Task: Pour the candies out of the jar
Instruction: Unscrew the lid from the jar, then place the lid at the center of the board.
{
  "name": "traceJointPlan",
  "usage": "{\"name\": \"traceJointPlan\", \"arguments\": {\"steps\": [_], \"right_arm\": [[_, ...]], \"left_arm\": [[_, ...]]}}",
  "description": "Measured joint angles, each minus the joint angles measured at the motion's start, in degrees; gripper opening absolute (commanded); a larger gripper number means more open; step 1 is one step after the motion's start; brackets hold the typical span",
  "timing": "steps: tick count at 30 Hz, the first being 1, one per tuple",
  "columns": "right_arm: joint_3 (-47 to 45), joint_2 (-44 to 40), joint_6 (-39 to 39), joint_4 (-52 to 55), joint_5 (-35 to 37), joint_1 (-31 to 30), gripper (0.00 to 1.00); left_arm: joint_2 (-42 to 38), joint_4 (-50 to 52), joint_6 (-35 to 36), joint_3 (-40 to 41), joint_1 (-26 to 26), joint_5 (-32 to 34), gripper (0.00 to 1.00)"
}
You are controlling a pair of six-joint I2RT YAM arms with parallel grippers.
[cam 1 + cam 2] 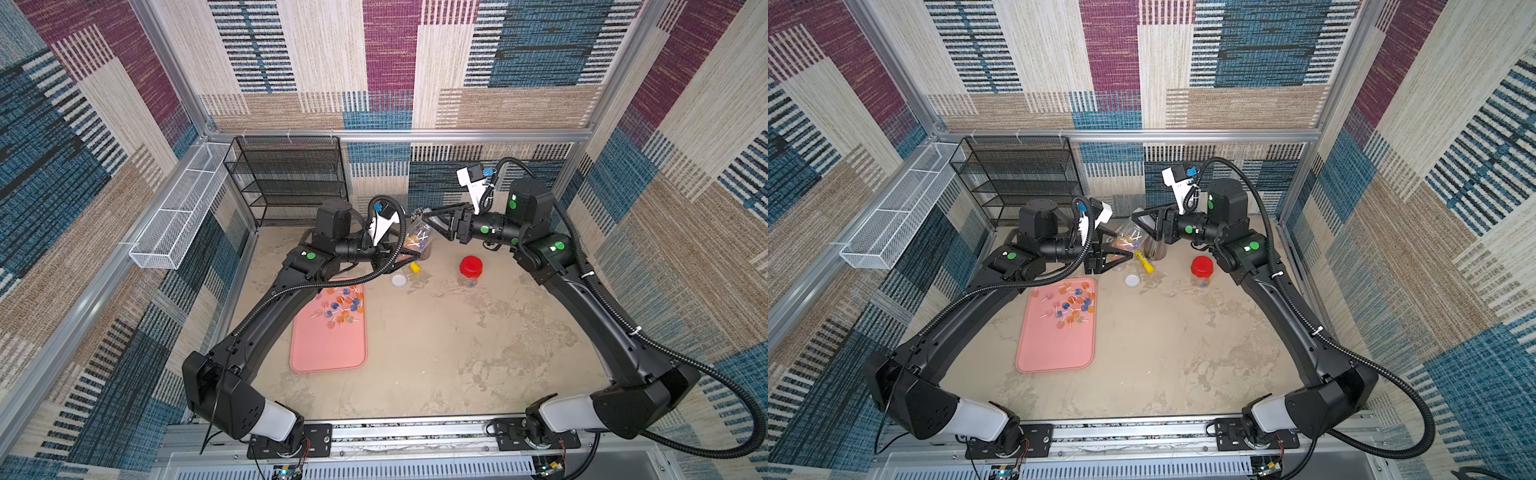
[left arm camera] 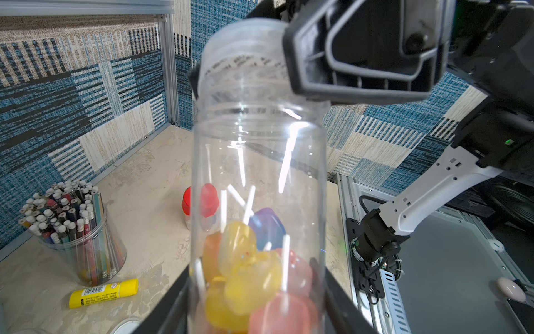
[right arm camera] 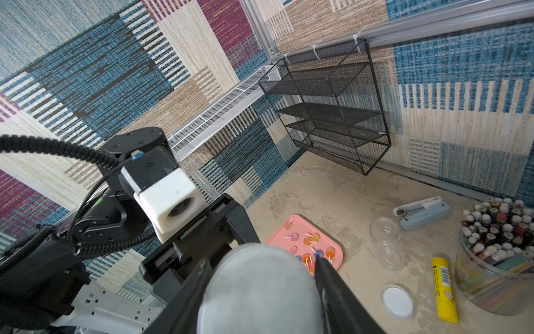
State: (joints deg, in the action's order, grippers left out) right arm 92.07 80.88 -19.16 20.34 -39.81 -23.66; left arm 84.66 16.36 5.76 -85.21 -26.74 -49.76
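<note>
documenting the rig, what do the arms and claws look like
The left arm and right arm are black with white base segments, green dot stickers and ribbed cable hoses. The left claw and right claw have black hollow triangular fingers plus white camera mounts.

Wears matte black shells along the left arm (image 1: 249, 345) and right arm (image 1: 598, 324). Switches to pale grey-white collars (image 1: 278, 419) at the end farthest from each pincer. Trails ribbed black conduit (image 3: 52, 146) back from the left pincer (image 1: 1129, 249). Shows round green stickers (image 1: 310, 255) on joints behind it. Carries a white camera block (image 3: 166, 199), blue plug (image 3: 137, 155) on top, just behind that pincer. Ends in black triangular open-frame fingers (image 2: 306, 69) on the right pincer (image 1: 1138, 218).
</note>
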Motion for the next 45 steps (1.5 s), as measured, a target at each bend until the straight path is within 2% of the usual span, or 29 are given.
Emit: {"name": "traceJointPlan", "arguments": {"steps": [10, 23, 28, 34, 41, 45], "right_arm": [[0.2, 1.73, 0.46, -3.76, -6.03, 0.11, 0.48], [5.27, 4.35, -0.24, -2.64, -13.81, 0.15, 0.48], [6.29, 4.33, 1.2, -0.74, -13.79, 0.48, 0.48], [6.16, 2.93, 2.67, 0.33, -13.51, 1.53, 0.48], [4.5, 2.08, 5.42, 1.86, -6.05, 1.86, 0.48], [-0.46, 1.68, 6.8, 1.73, -0.31, 1.81, 0.48]], "left_arm": [[0.28, 1.51, -0.04, -0.61, 0.24, -1.66, 0.0], [1.07, 1.03, 0.96, -0.81, -0.04, -5.97, 0.0], [0.2, 1.01, 1.55, -0.33, -0.02, -5.38, 0.0], [-1.07, 2.01, 1.51, 2.19, 0.44, -0.92, 0.0], [-2.78, 2.38, 1.44, 4.28, 1.29, 1.09, 0.0], [-4.57, 2.58, 1.07, 7.56, 3.67, 1.97, 0.0]]}}
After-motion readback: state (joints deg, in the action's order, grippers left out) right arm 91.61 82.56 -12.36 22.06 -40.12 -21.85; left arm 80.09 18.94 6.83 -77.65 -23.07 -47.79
